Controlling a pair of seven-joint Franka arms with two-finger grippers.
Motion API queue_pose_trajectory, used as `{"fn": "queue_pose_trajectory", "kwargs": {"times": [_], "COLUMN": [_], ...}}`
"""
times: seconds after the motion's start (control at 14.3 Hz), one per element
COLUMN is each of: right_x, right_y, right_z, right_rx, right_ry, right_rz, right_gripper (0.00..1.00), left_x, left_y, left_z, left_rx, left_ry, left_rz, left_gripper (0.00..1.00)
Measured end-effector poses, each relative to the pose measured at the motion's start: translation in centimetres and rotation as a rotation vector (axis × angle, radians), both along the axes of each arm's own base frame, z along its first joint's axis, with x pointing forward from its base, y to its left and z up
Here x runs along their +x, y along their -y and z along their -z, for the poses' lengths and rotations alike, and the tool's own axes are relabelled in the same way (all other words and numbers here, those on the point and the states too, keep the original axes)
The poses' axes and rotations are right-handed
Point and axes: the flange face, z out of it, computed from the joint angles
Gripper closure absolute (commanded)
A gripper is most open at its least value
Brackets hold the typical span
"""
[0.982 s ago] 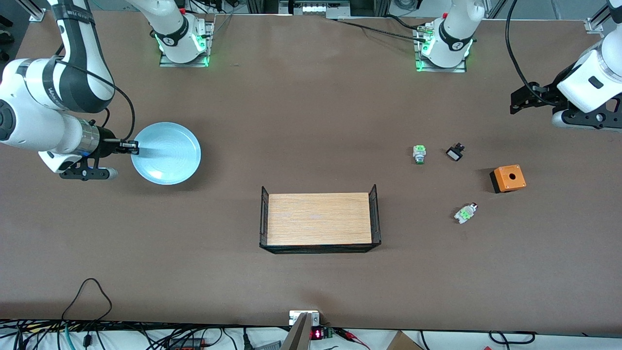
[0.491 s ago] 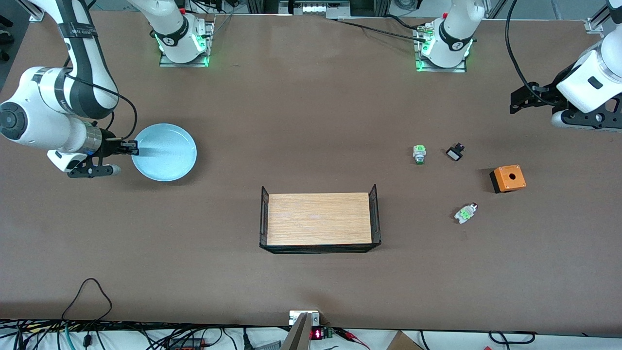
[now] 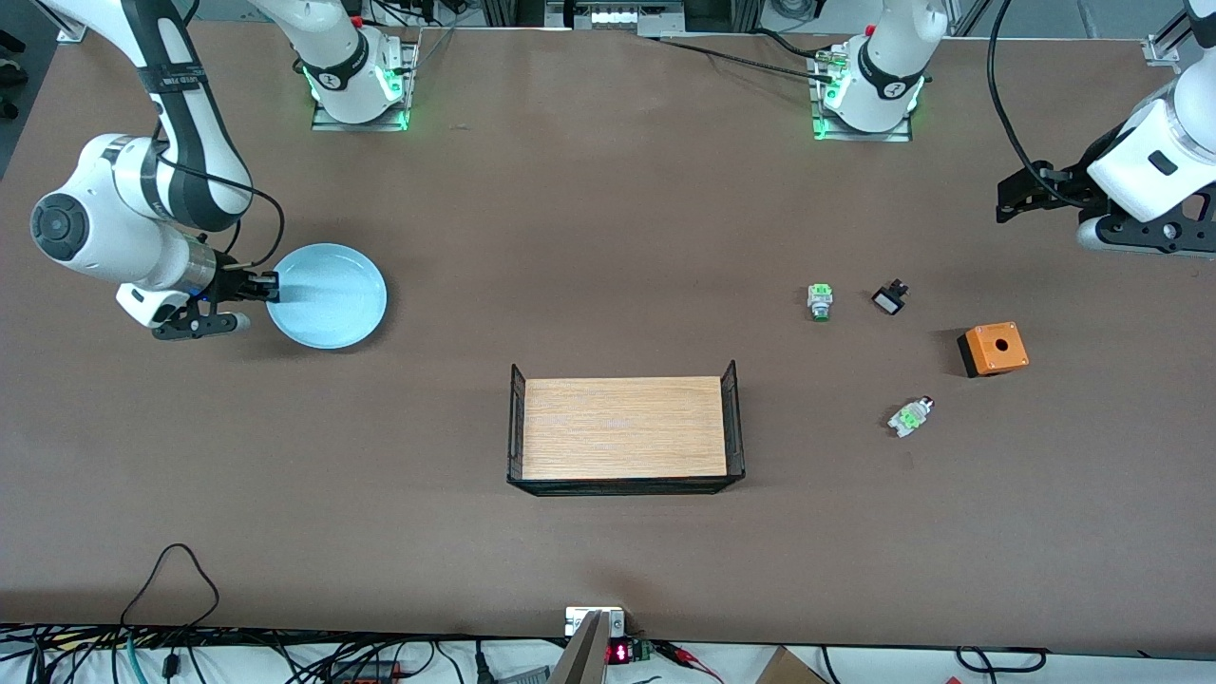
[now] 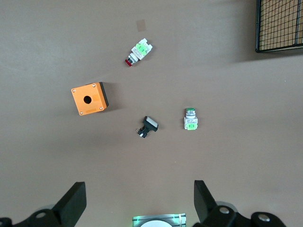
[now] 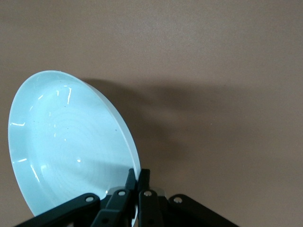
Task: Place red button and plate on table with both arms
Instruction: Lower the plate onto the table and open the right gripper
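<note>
Brown tabletop lies below the plate at the right arm's end, smaller in the front view than a second ago and so probably lower, nearly set down. Right gripper stays pinched on its rim, wrist level. The red button lies untouched near the orange box. Left gripper waits high over them, fingers spread.

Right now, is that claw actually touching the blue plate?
Touching. In the right wrist view the right gripper has its fingers shut on the rim of the plate, with no gap visible.
</note>
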Motion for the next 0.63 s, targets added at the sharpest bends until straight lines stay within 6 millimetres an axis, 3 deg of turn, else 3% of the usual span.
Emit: {"fn": "queue_pose_trajectory", "kwargs": {"times": [0.63], "right_x": [-3.6], "right_y": [2.1], "right_z": [4.4], "right_rx": [-0.002], "right_ry": [0.024], "right_rz": [-0.055], "right_gripper": [1.0], "left_x": [0.1], "left_y": [0.0], "left_z": [0.0], "left_rx": [0.0], "left_ry": [0.0], "left_rz": [0.0], "left_gripper": [0.0]}}
